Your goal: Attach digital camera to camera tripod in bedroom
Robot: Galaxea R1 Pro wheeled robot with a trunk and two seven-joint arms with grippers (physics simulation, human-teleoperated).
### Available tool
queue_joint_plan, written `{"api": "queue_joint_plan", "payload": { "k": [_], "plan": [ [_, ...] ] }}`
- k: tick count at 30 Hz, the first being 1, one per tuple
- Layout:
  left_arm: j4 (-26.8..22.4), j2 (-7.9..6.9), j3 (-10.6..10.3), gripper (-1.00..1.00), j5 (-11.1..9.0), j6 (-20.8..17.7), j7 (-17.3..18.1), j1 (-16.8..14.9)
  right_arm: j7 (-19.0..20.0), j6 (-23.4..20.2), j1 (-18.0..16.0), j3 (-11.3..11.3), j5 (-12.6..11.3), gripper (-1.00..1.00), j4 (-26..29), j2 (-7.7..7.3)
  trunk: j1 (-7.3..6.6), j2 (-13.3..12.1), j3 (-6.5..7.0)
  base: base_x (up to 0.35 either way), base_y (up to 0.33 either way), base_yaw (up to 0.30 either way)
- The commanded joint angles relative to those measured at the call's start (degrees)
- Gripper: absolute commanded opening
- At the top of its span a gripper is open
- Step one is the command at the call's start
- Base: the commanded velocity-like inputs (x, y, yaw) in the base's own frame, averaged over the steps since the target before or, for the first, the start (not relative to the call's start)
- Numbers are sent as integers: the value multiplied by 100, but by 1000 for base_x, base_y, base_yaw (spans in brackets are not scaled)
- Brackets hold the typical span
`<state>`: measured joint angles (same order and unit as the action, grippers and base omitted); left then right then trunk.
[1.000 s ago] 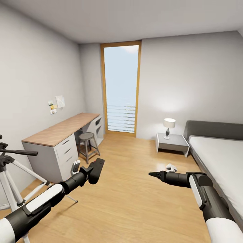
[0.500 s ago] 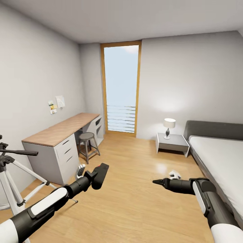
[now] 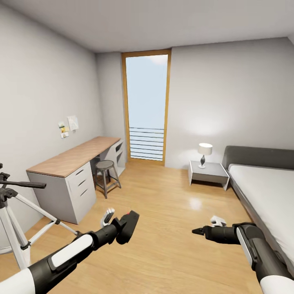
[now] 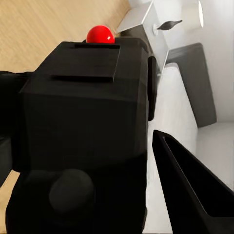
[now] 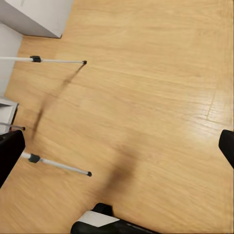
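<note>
My left gripper [image 3: 121,229] is shut on the digital camera [image 3: 128,226], a small black box with a red dot on top, held low over the wood floor. In the left wrist view the camera [image 4: 83,122] looms large, with one black finger [image 4: 192,195] beside it. The camera tripod [image 3: 11,216] stands at the far left edge, its black pan handle pointing right, well left of the camera. Two of the tripod's thin silver legs [image 5: 56,165] cross the floor in the right wrist view. My right gripper [image 3: 199,231] hovers open over bare floor, holding nothing.
A wood-topped desk [image 3: 69,161] with white drawers lines the left wall, a round stool [image 3: 105,165] beside it. A tall window [image 3: 147,106] is in the far wall. A nightstand [image 3: 209,172] with a lamp [image 3: 204,149] and a bed [image 3: 265,192] are on the right.
Both arms have dropped lower and shifted right in the head view. The camera has stayed in the left gripper. The room and tripod have not shifted.
</note>
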<state>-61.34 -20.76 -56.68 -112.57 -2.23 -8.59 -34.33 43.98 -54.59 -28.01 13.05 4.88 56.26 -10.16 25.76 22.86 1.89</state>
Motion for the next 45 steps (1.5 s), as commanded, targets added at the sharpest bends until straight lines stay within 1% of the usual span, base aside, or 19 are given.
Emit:
{"api": "queue_joint_plan", "payload": {
  "k": [1,8,9,11,12,15,17,19,20,22,24,27,29,33,39,45],
  "plan": [
    [25,29,-44,-100,2,-2,-56,1,17,14,-3,10,85,100,-30,1,2,6,-2,0,0,0],
    [256,253,-290,-100,91,66,-327,244,-208,246,-3,-28,330,100,-256,-24,2,6,-2,0,0,0],
    [4646,1998,-2048,-100,301,86,-1005,933,-2004,4032,0,-38,764,100,-5567,-48,2,6,-2,0,0,0],
    [4719,2001,-2048,-100,300,94,-1005,1067,-2097,4140,4,-41,763,100,-5648,-81,2,6,-2,0,0,0],
    [4779,2002,-2046,-100,296,99,-1002,1190,-2178,4249,15,-47,762,100,-5700,-115,2,6,-2,0,0,0],
    [4942,2003,-2042,-100,285,121,-998,1435,-2356,4448,123,-53,755,100,-5768,-158,2,6,-2,0,0,0],
    [5025,2004,-2041,-100,283,147,-997,1495,-2434,4486,189,-58,754,100,-5780,-162,2,6,-2,0,0,0],
    [5193,2005,-2040,-100,281,201,-993,1583,-2609,4530,324,-62,752,100,-5793,-145,2,6,-2,0,0,0],
    [5313,2005,-2044,-100,280,252,-989,1747,-2794,4598,469,-58,748,100,-5801,-136,2,6,-2,0,0,0],
    [5332,2005,-2042,-100,280,261,-988,1797,-2825,4659,520,-57,749,100,-5804,-127,2,6,-2,0,0,0],
    [5370,1999,-2036,-100,276,273,-987,1896,-2926,4848,676,-57,749,100,-5808,-100,2,6,-2,0,0,0],
    [5396,1997,-2036,-100,276,350,-987,1952,-3085,4927,762,-57,746,100,-5809,-84,2,6,-2,0,0,0],
    [5424,1995,-2035,-100,277,529,-987,1996,-3205,4963,798,-57,744,100,-5812,-78,2,6,-2,0,0,0],
    [5442,1978,-2030,-100,279,745,-987,2044,-3268,5029,820,-56,749,100,-5814,-65,2,6,-2,0,0,0],
    [5448,1964,-2027,-100,280,814,-954,2060,-3290,5097,831,-56,744,100,-5814,-59,2,6,-2,-43,97,0],
    [5448,1962,-2029,-100,278,784,-680,2081,-3304,5092,832,-56,736,100,-5811,-65,2,6,-2,-138,263,0]
  ]
}}
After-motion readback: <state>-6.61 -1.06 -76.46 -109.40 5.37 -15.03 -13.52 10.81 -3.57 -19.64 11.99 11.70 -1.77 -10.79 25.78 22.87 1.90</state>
